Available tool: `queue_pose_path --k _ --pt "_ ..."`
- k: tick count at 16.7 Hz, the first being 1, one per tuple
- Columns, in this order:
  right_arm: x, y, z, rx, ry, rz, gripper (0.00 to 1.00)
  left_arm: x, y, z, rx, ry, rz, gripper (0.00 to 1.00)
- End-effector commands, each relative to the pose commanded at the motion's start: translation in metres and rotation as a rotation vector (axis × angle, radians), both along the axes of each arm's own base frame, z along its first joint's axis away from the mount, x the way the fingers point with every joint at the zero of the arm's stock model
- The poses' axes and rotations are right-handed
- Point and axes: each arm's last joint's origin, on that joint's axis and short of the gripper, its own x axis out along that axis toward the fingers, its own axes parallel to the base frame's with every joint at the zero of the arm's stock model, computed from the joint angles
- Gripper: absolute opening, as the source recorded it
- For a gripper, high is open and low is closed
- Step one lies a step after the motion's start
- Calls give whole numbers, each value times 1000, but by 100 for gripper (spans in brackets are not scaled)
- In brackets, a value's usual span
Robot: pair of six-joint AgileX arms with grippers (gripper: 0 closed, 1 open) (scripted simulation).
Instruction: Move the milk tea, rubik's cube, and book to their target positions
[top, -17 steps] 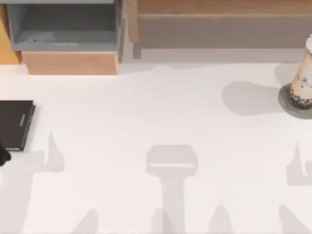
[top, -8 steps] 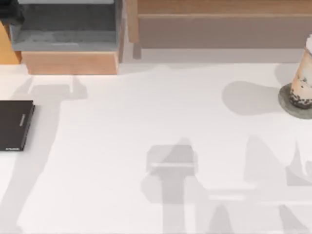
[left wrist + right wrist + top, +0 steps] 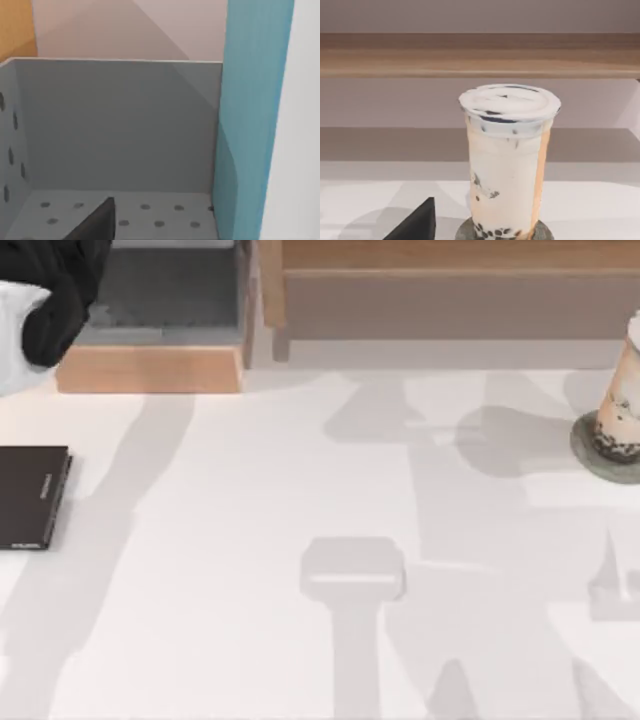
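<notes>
– Moved since the last check: my left arm [image 3: 45, 295] has swung in over the top-left corner and now covers part of the grey bin [image 3: 165, 290]. The milk tea [image 3: 622, 400] has not shifted.

– Where does the book stand?

– In the left wrist view the book [image 3: 252, 120] is upright inside the bin. Its teal cover is flat and smooth, with plain white page edges beside it. The bin walls are matte grey and its floor is dotted with dark spots. I cannot tell whether the book's lower edge rests on that floor.

– State of the left end effector [image 3: 97, 222]?

– Cannot tell if it is apart or clamped. The same goes for the right end effector [image 3: 417, 222], which faces the milk tea close by.

– And the cup?

– It is a tall, clear, tapered cylinder with a white lid and dark pearls at the base. It stands on a flat grey round disc [image 3: 592, 462] at the table's [image 3: 250, 540] right edge, below the wooden shelf [image 3: 450, 290].

– Open room?

– The table's middle is broad and bare. A thin black slab [image 3: 30, 498] lies flat at its left edge.
</notes>
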Motion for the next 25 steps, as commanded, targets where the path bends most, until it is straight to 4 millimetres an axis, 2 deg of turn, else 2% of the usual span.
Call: queue_pose_path --k 2,4,10,12,16,18,25 --pt "0 0 0 0 0 0 100 19 -13 -14 1 0 -6 100" --pt "0 0 0 0 0 0 100 30 -21 -22 2 -2 -11 100" --pt "0 0 0 0 0 0 100 32 -21 -25 3 2 -8 100" --pt "0 0 0 0 0 0 100 33 -19 -20 3 -1 -12 100" --pt "0 0 0 0 0 0 100 44 -9 4 3 -3 -12 100" --pt "0 0 0 0 0 0 100 50 -7 9 3 -3 -11 100" --pt "0 0 0 0 0 0 100 62 -23 -24 2 -2 -12 100"
